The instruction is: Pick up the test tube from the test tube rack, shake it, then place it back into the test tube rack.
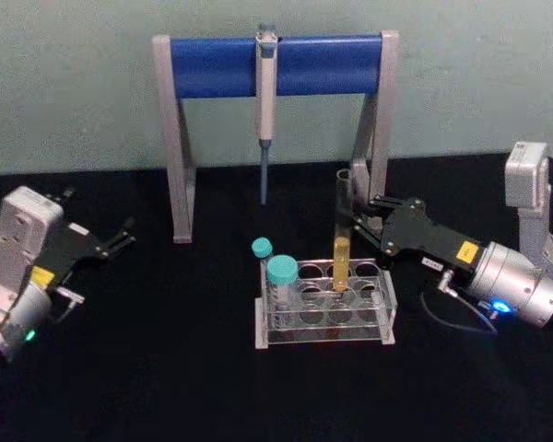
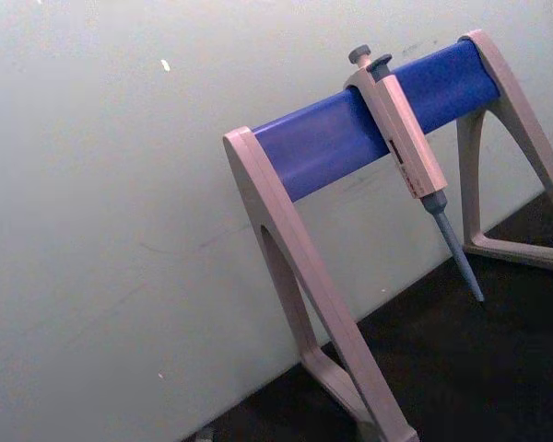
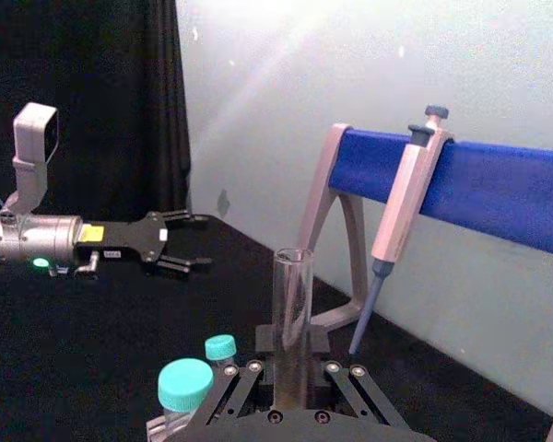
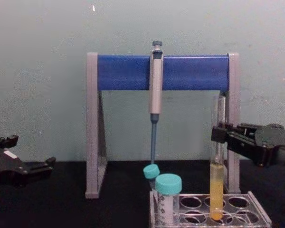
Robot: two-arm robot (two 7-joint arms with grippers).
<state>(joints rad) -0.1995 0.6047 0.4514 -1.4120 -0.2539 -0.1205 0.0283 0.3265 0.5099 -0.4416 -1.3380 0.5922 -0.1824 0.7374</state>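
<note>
The test tube [image 1: 341,230] is held upright over a hole a little right of the middle of the test tube rack [image 1: 324,333]. Its round bottom is not yet seated, yellow liquid fills its lower third, and its open mouth is well above the rack. The right pincer [image 1: 354,217] reaches in from the right and is closed on the glass above the liquid, a finger on each side. Two teal-capped tubes [image 1: 278,270] sit at the rack's left end, apart from the grasp. Behind the rack a grey pipette [image 1: 266,110] hangs from the blue-barred stand [image 1: 212,66]. The left pincer [image 3: 195,241] hangs with fingers spread, low over the black bench [image 1: 166,378], well to the left. I judge this to be the return to the rack after the shake; the next move calls for a straight lowering until the bottom sits in the hole, kept vertical so the uncapped tube neither spills nor strikes the pipette's tip
</note>
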